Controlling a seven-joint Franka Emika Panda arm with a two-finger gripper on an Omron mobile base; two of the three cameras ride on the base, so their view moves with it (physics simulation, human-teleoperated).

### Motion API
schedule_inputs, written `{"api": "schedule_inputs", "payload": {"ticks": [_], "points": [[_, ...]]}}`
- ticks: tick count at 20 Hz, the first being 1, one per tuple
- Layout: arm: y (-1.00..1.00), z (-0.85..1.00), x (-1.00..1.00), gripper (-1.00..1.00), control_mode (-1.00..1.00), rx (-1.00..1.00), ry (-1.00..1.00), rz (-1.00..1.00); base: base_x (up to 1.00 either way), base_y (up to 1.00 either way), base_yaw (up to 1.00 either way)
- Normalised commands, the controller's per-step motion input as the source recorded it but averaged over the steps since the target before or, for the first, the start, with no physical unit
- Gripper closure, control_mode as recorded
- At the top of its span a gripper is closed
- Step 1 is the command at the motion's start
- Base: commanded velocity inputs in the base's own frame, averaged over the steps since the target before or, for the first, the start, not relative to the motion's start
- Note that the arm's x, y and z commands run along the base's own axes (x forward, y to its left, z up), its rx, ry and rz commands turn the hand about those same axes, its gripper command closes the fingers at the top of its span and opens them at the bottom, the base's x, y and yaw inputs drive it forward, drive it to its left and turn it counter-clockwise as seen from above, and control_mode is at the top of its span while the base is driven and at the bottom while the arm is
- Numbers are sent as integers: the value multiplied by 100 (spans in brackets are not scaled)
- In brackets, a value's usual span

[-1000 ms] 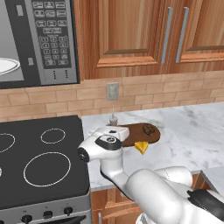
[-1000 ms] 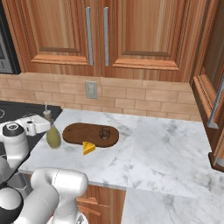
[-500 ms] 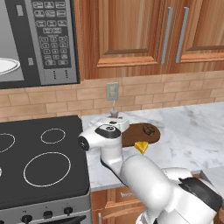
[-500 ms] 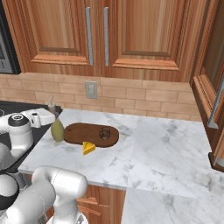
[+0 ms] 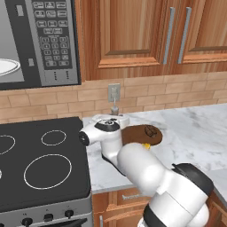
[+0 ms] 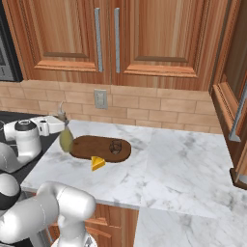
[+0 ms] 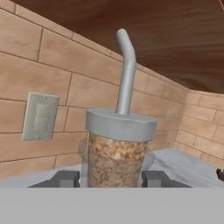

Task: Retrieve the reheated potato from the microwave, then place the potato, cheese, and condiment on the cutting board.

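Note:
My gripper (image 7: 111,178) is shut on the neck of the condiment (image 7: 117,153), whose grey cap and thin bent top rise between the finger tips. In the right base view the olive-green condiment (image 6: 65,139) hangs under the gripper (image 6: 61,125), just left of the cutting board (image 6: 91,147). The potato (image 6: 115,146) lies on the board's right part. The cheese (image 6: 98,163) sits on the counter at the board's front edge. The left base view has the microwave (image 5: 48,42) at upper left, the cutting board (image 5: 135,133), the potato (image 5: 150,130) and the bottle's pale top (image 5: 114,106) behind my hand.
A black stove (image 5: 40,164) lies left of the marble counter (image 6: 178,164). A white plate (image 5: 5,66) sits inside the microwave. A wall outlet (image 6: 100,99) is on the brick backsplash behind the board. Wooden cabinets (image 6: 106,34) hang above.
My hand has carried the condiment away from the counter's front, toward the wall and closer to the cutting board's left end. Potato and cheese have stayed put.

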Motion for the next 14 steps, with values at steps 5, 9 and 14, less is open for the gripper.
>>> {"api": "schedule_inputs", "payload": {"ticks": [5,9,14], "points": [[-6,0,22,100,-100,3,0,0,0,0,0],[-7,-1,14,100,-100,5,0,0,0,0,0],[-9,-1,11,100,-100,4,0,0,0,0,0]]}}
